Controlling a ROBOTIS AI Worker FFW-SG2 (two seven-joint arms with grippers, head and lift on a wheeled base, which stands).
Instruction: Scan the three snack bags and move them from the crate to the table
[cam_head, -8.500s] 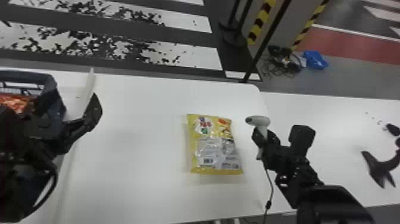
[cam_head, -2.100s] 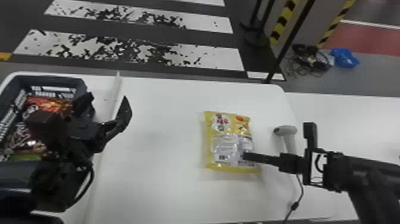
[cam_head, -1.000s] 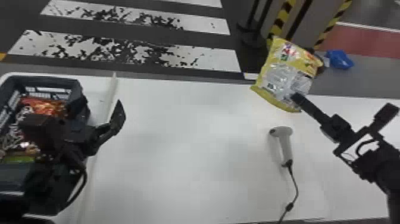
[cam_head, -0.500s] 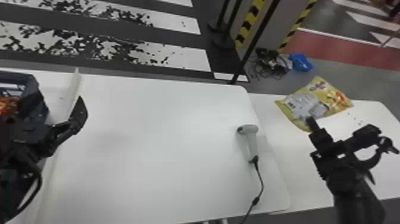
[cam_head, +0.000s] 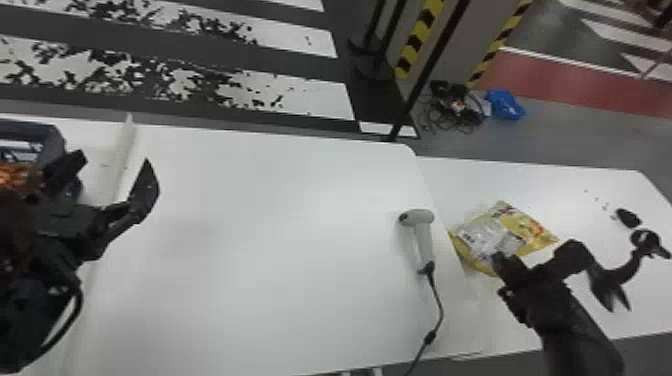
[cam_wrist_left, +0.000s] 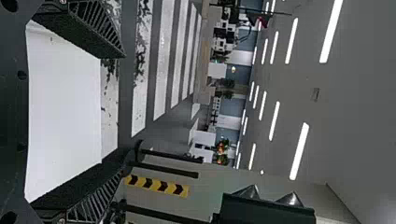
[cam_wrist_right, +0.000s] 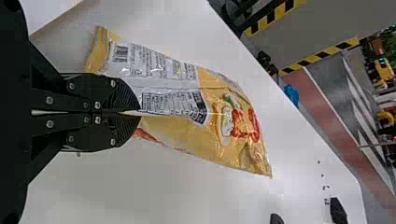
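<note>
In the head view's lower right, our right gripper (cam_head: 500, 261) is clamped on a yellow snack bag (cam_head: 532, 232), at the white side table (cam_head: 615, 182); we can't tell whether the bag touches it. Our left gripper (cam_head: 113, 172), at the left, has its fingers wide apart with nothing between. Our right wrist view shows the bag's barcode (cam_wrist_right: 121, 53) and shiny, crinkled film; our head view shows the smooth, pale scanner (cam_head: 422, 240) and slotted crate (cam_head: 42, 131).

head: high, downward | left wrist: outward | right wrist: near snack bag (cam_wrist_right: 196, 140), shared with head
</note>
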